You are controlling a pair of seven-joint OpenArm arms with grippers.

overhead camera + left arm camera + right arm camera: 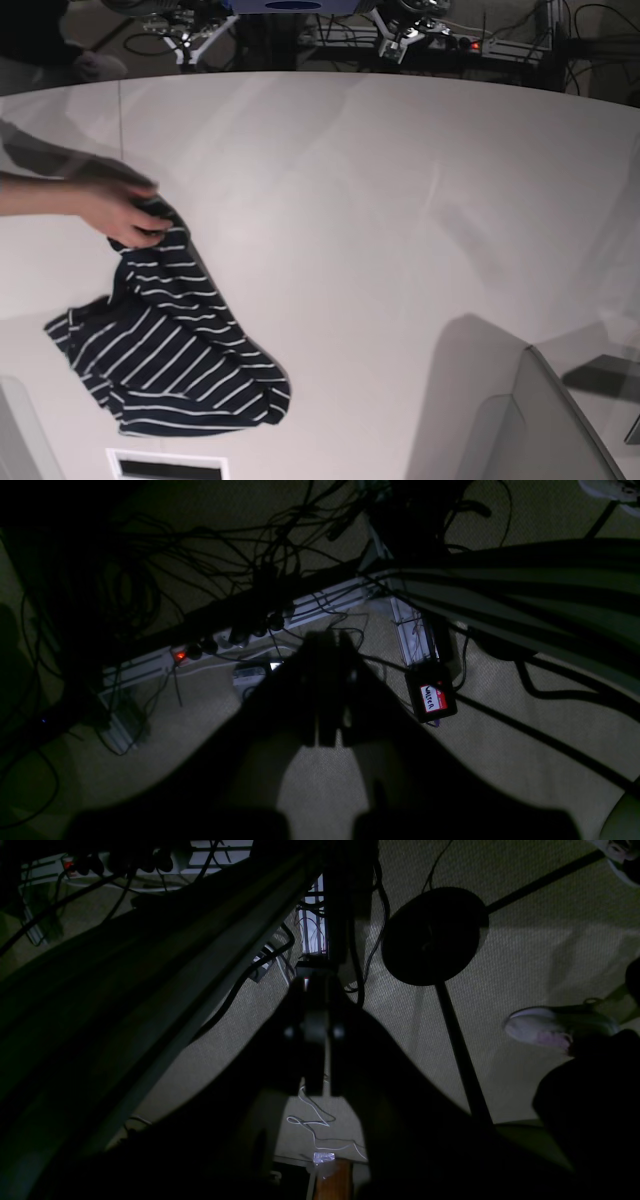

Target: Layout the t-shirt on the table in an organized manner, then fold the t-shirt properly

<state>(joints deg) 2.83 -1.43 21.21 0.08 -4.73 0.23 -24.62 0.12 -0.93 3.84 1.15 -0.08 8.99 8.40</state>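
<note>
A: Left gripper [327,737] pressed together, nothing between the jaws, aimed at dim carpet with cables and a power strip [220,642]. Right gripper [316,1092]?

B: Also pressed together, gripping nothing, above carpet beside a round stand base [434,935].

A: T-shirt [170,345]?

B: Crumpled at lower left of the base view, on the table [400,230]. Top end pinched by a person's hand [120,212] reaching in from the left edge.

A: Arms near it?

B: No, well apart.
</note>
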